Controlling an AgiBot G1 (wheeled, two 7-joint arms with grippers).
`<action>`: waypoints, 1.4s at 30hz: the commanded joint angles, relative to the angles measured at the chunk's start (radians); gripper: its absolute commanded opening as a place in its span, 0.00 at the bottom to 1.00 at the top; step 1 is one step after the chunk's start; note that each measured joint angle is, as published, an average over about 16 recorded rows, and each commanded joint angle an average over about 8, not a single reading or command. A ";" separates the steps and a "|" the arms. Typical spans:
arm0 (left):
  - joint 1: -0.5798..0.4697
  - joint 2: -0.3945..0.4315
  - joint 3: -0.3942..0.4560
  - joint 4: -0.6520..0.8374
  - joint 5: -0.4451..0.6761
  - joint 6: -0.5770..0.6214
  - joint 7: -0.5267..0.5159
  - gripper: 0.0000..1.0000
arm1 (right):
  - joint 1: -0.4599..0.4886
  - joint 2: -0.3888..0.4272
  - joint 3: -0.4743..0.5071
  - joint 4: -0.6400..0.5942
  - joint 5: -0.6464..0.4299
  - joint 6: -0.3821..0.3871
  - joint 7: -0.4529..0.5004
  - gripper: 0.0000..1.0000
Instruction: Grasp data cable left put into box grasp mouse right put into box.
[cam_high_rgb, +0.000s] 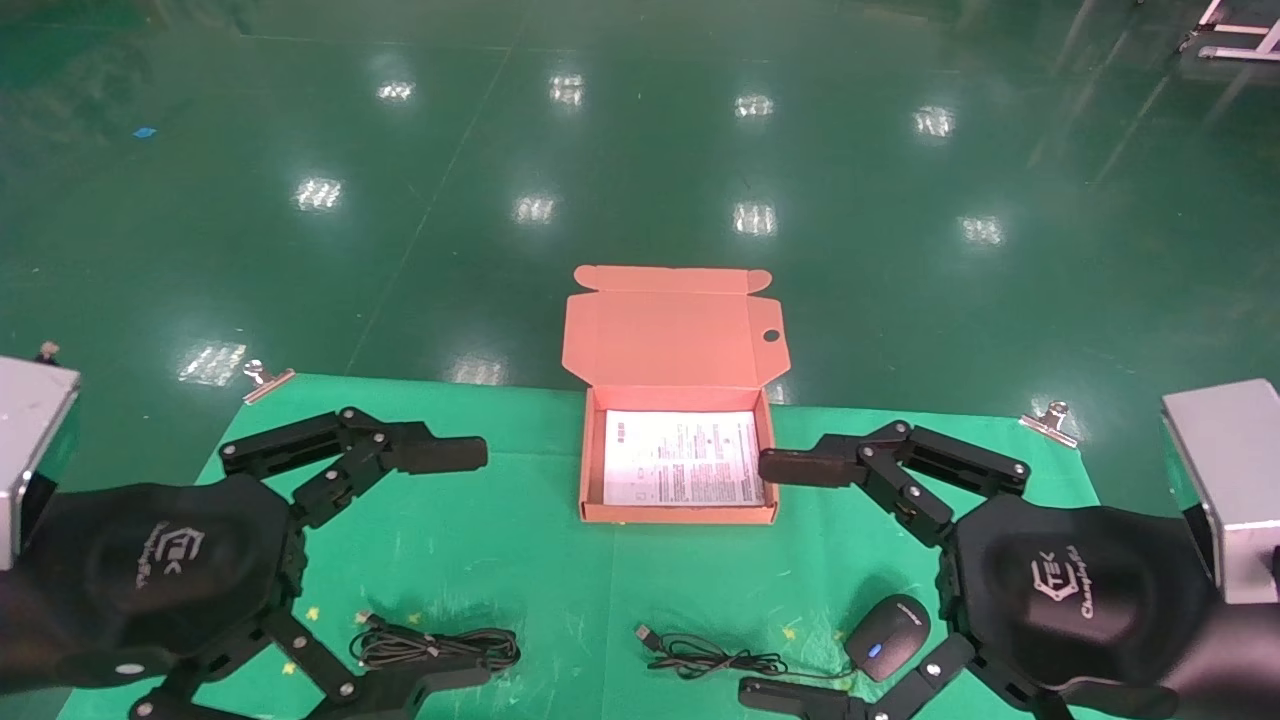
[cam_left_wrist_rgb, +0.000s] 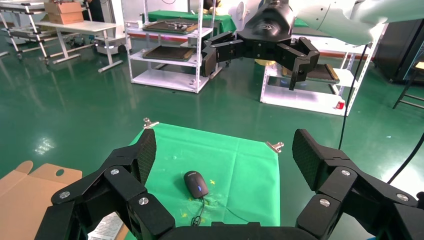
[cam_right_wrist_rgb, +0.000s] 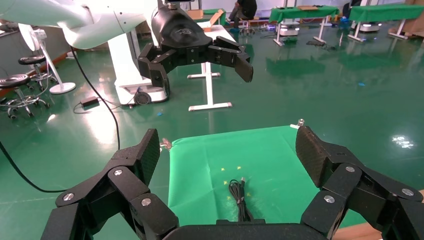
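Neither item has been picked up yet, and both arms hover above the green-covered counter (cam_high_rgb: 520, 560) with their fingers spread wide and nothing between them. The left tool (cam_high_rgb: 455, 560) sits over the near left part of the counter, and the data cable (cam_high_rgb: 435, 645) lies just beside its lower finger, close to the near edge. The cable is wound into a long narrow bundle whose long axis runs left to right across the counter, with its small plug end at the left. That puts the cable almost directly beneath the left tool's open span, so the left arm is plainly the nearer one, and a descent with the fingers closing across the bundle's narrow width looks like the sensible approach. The right tool (cam_high_rgb: 770, 575) hangs over the near right side, with the mouse (cam_high_rgb: 887, 636) lying within its span, close to its lower finger, its thin cord (cam_high_rgb: 715, 658) trailing left toward the middle. The box (cam_high_rgb: 678, 512) stands open at the centre of the counter between the two tools, lid tipped back, a white printed sheet (cam_high_rgb: 682, 457) lying flat inside.
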 joint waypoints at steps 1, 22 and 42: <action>0.000 0.000 0.000 0.000 0.000 0.000 0.000 1.00 | 0.000 0.000 0.000 0.000 0.000 0.000 0.000 1.00; -0.005 -0.001 0.008 0.001 0.017 0.002 0.001 1.00 | 0.003 0.001 -0.001 0.001 -0.008 0.001 -0.007 1.00; -0.358 0.093 0.452 0.039 0.598 0.094 -0.107 1.00 | 0.272 -0.053 -0.242 0.074 -0.640 -0.047 -0.426 1.00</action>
